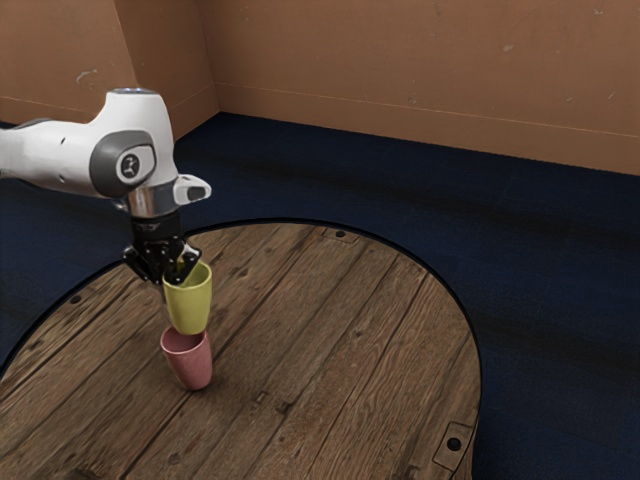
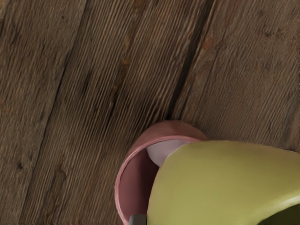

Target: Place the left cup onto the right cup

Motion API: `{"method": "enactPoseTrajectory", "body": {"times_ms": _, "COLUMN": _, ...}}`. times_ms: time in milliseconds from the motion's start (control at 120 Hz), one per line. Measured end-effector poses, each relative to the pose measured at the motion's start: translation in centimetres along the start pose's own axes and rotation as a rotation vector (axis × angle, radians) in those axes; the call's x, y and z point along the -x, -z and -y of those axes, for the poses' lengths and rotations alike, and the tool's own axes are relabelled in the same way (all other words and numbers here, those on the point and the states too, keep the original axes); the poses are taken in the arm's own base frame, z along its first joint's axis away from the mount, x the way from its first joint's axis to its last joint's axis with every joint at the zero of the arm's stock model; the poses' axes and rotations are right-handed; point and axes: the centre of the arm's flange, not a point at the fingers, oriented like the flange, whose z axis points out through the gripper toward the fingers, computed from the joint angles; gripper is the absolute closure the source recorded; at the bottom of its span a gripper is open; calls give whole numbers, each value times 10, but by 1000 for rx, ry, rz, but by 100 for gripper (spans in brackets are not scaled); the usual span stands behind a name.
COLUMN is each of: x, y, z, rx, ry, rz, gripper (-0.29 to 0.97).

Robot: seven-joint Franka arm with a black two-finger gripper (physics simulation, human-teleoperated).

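Exterior view: the claw (image 1: 172,268) grips the yellow cup (image 1: 188,302) by its rim, just over the pink cup (image 1: 188,362) on the tabletop (image 1: 340,340). It is probably light, rigid and slick, so the rim hold suits.

Round wooden table (image 1: 350,350) with pink cup (image 1: 187,362)

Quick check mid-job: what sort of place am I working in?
Probably a bare simulated test room, not a home: a round plank table, dark blue carpet, plain brown walls. The tool holds the yellow cup over the pink cup.
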Motion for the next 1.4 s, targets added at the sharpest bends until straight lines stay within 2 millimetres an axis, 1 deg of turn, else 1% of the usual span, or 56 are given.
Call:
{"method": "enactPoseTrajectory", "body": {"times_ms": 242, "x": 15, "y": -3, "z": -7, "rx": -8, "ry": -21, "rz": 4, "gripper": 79}}
{"method": "enactPoseTrajectory", "body": {"times_ms": 442, "x": 16, "y": -4, "z": -6, "rx": -9, "ry": -21, "rz": 8, "gripper": 79}}
{"method": "enactPoseTrajectory", "body": {"times_ms": 542, "x": 14, "y": -4, "z": -1, "rx": -9, "ry": -15, "rz": 8, "gripper": 79}}
{"method": "enactPoseTrajectory", "body": {"times_ms": 717, "x": 8, "y": -6, "z": 18, "rx": -6, "ry": 10, "rz": 11, "gripper": 79}}
{"method": "enactPoseTrajectory", "body": {"times_ms": 808, "x": 7, "y": -7, "z": 21, "rx": -6, "ry": 10, "rz": 14, "gripper": 79}}
{"method": "enactPoseTrajectory", "body": {"times_ms": 825, "x": 7, "y": -7, "z": 20, "rx": -6, "ry": 9, "rz": 14, "gripper": 76}}
{"method": "enactPoseTrajectory", "body": {"times_ms": 883, "x": 7, "y": -9, "z": 17, "rx": -7, "ry": 0, "rz": 18, "gripper": 63}}
{"method": "enactPoseTrajectory", "body": {"times_ms": 983, "x": 8, "y": -10, "z": 6, "rx": -10, "ry": -23, "rz": 18, "gripper": 41}}
{"method": "enactPoseTrajectory", "body": {"times_ms": 1083, "x": 11, "y": -9, "z": -5, "rx": -14, "ry": -46, "rz": 15, "gripper": 26}}
{"method": "enactPoseTrajectory", "body": {"times_ms": 1192, "x": 13, "y": -8, "z": -11, "rx": -17, "ry": -60, "rz": 13, "gripper": 15}}
{"method": "enactPoseTrajectory", "body": {"times_ms": 1308, "x": 12, "y": -7, "z": -9, "rx": -16, "ry": -60, "rz": 9, "gripper": 9}}
{"method": "enactPoseTrajectory", "body": {"times_ms": 1342, "x": 10, "y": -2, "z": -9, "rx": -13, "ry": -57, "rz": 1, "gripper": 8}}
{"method": "enactPoseTrajectory", "body": {"times_ms": 1400, "x": 5, "y": 16, "z": -7, "rx": -5, "ry": -53, "rz": -25, "gripper": 6}}
